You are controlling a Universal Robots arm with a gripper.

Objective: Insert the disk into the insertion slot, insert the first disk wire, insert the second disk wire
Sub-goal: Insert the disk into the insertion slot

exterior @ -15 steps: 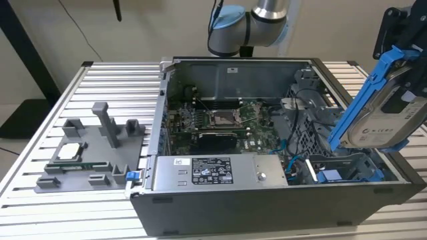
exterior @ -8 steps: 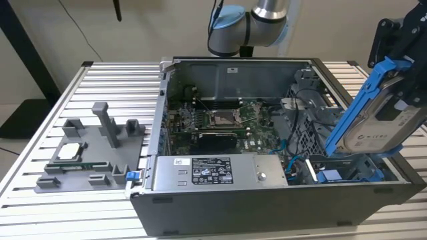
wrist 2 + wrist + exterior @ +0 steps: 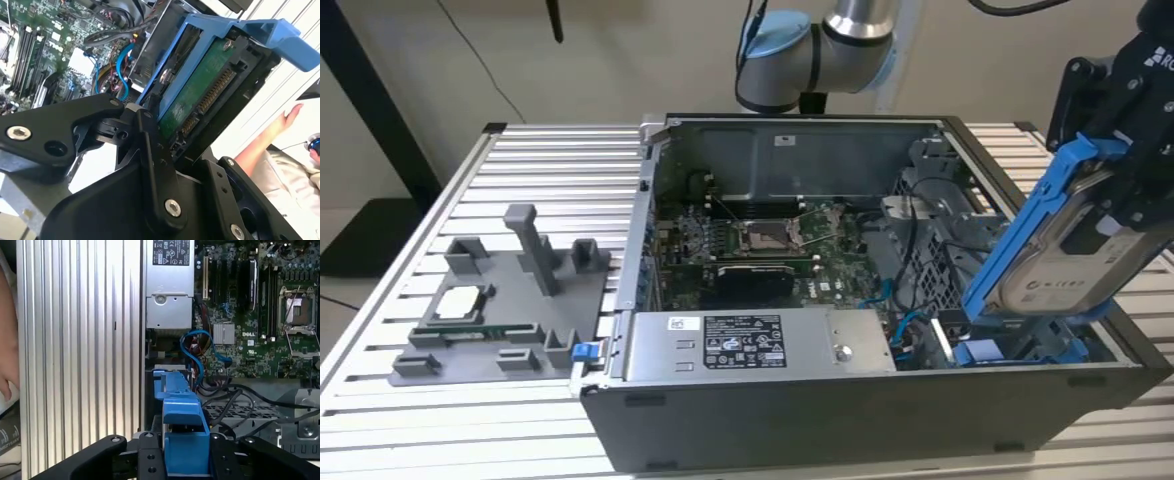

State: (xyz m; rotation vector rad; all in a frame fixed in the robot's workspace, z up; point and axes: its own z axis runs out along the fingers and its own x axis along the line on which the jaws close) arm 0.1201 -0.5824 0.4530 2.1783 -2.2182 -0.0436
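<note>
Open PC case (image 3: 854, 430) on slatted aluminium table (image 3: 547, 170). Inside: motherboard (image 3: 687, 250) with CPU socket (image 3: 763, 237), silver PSU (image 3: 747, 345) against near wall, blue cables (image 3: 197, 347). Grey fixture (image 3: 554, 310) beside case, on the exterior view's left, holds a processor (image 3: 460, 302) and a RAM stick (image 3: 474, 331).

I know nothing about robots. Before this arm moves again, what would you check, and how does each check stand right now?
1. Grip: gripper shut on the blue carrier of the disk: ok.
2. Disk seated in the insertion slot: not ok; it is held tilted, mostly above the case.
3. Slot clear: cannot tell; black cables lie across its perforated metal.
4. Disk's connector wired: not ok; it is bare.
5. Person's hand clear of the case: ok; well apart from it.
</note>
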